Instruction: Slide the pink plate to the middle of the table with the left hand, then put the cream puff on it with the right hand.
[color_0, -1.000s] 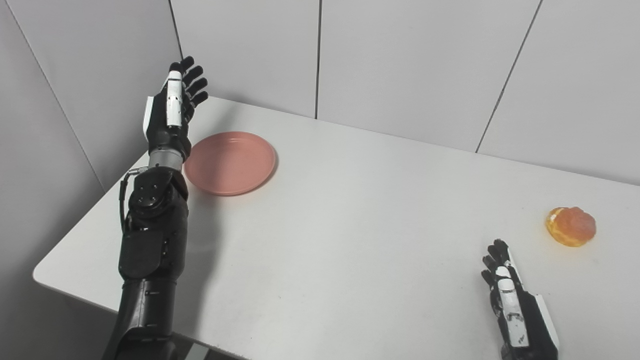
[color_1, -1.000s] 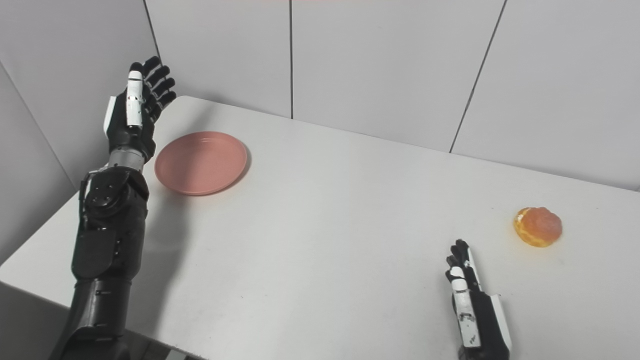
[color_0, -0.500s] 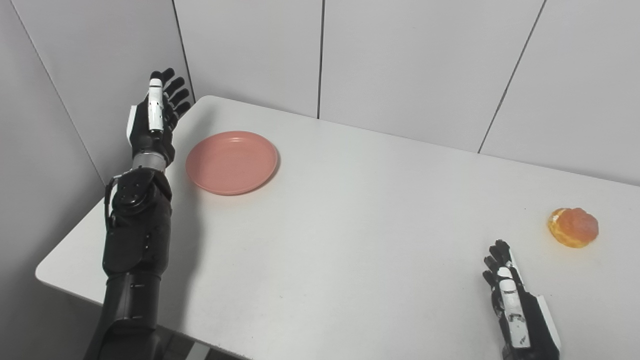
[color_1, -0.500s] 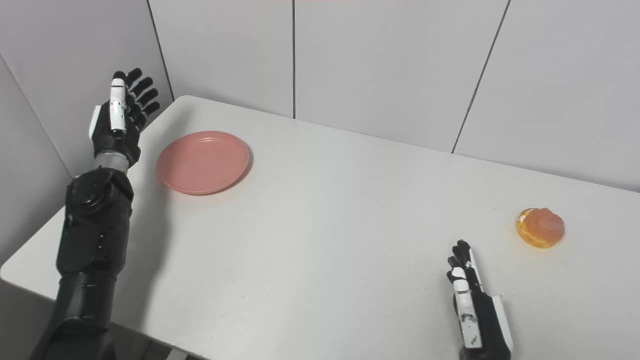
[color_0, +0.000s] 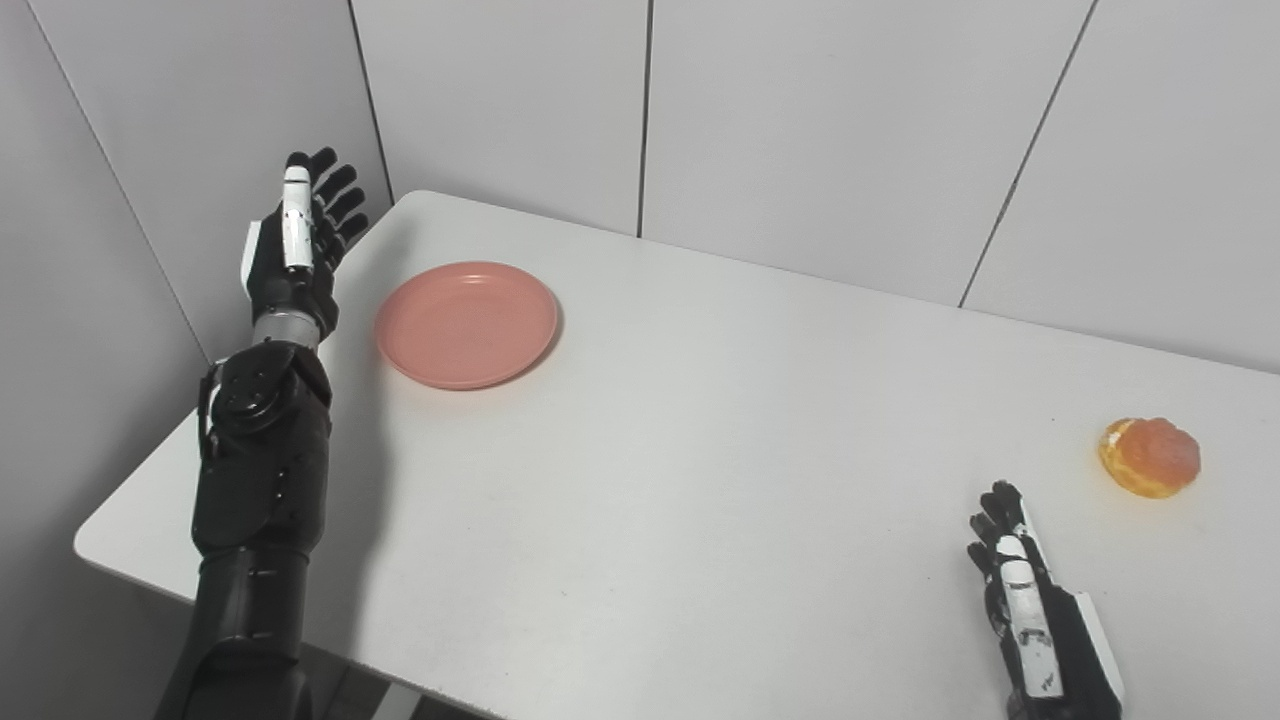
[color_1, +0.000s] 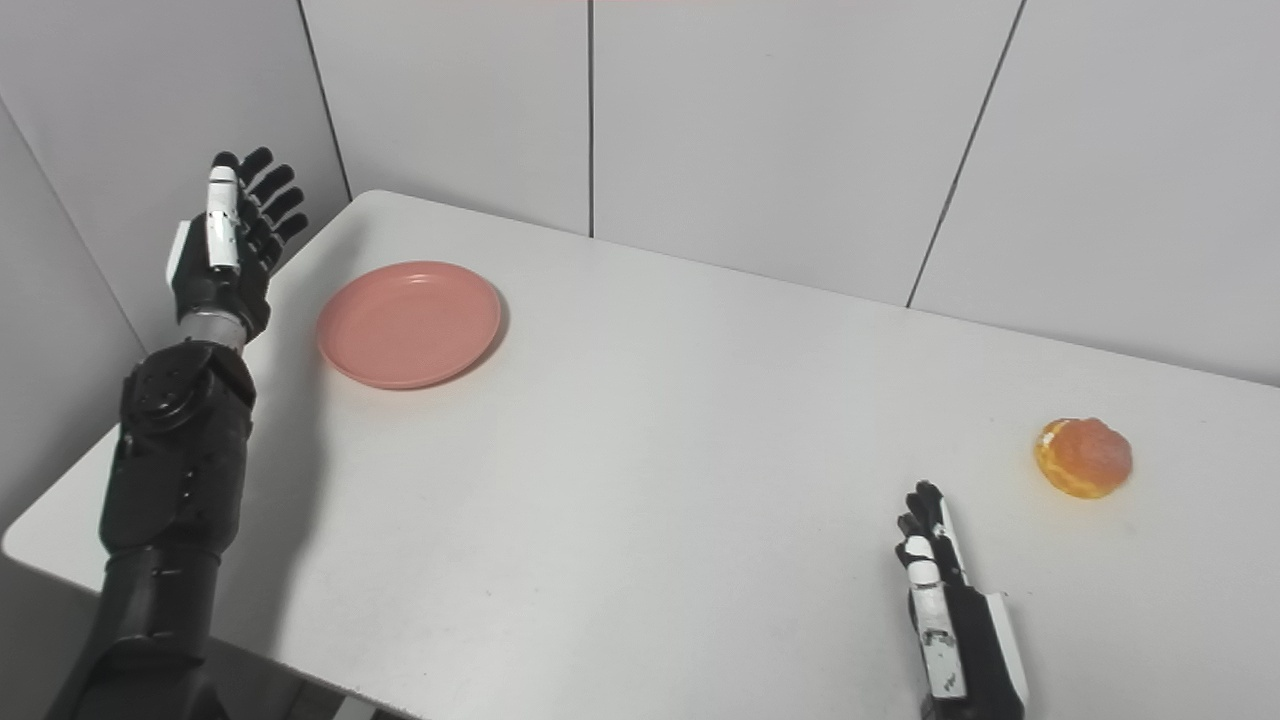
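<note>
Views match: left robot hand (color_0: 296, 240) beside plate (color_0: 467, 324).

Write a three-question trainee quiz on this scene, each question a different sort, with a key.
1. True or false: the left hand is touching the round pink plate.
2. The orange cream puff lies: A) on the plate, B) on the white table near its right side, C) in the right hand.
3. Fill in: both hands hold ____.

Key: 1 false, the hand is open to the plate's left, apart from it. 2 B. 3 nothing.
</note>
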